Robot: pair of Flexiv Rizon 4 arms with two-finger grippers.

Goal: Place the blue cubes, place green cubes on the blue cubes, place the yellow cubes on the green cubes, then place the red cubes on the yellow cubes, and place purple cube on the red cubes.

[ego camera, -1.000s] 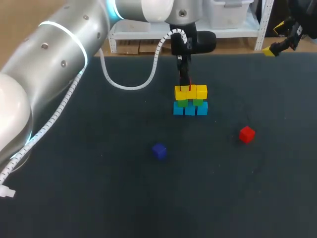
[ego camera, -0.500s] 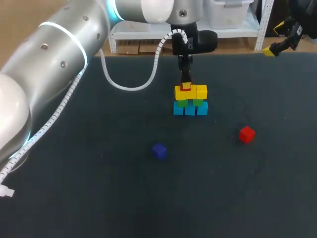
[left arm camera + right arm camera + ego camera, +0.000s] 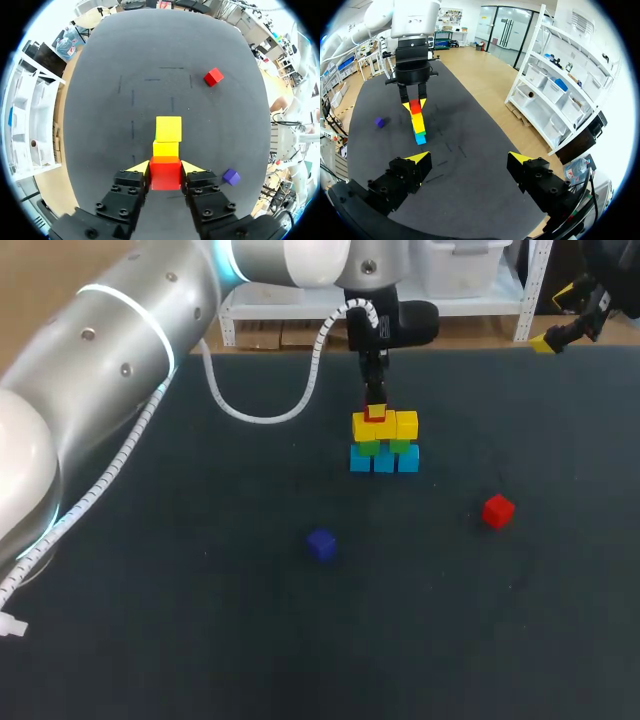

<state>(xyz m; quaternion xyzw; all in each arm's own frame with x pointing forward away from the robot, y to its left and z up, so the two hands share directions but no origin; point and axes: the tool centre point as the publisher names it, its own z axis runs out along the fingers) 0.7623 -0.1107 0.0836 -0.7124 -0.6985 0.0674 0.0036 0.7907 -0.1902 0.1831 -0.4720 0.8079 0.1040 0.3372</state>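
Left gripper (image 3: 165,169) clamps red cube (image 3: 165,176) on yellow cubes (image 3: 168,129); right gripper (image 3: 470,159) apart, 1 o'clock. Release off-centre and you risk toppling stack (image 3: 385,447).

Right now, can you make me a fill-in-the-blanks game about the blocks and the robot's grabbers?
The left gripper is shut on a cube coloured ____.
The right gripper is ____.
The stack's bottom cubes are ____.
Right under the yellow cubes sit the ____ cubes.
Missing words: red, open, blue, green.
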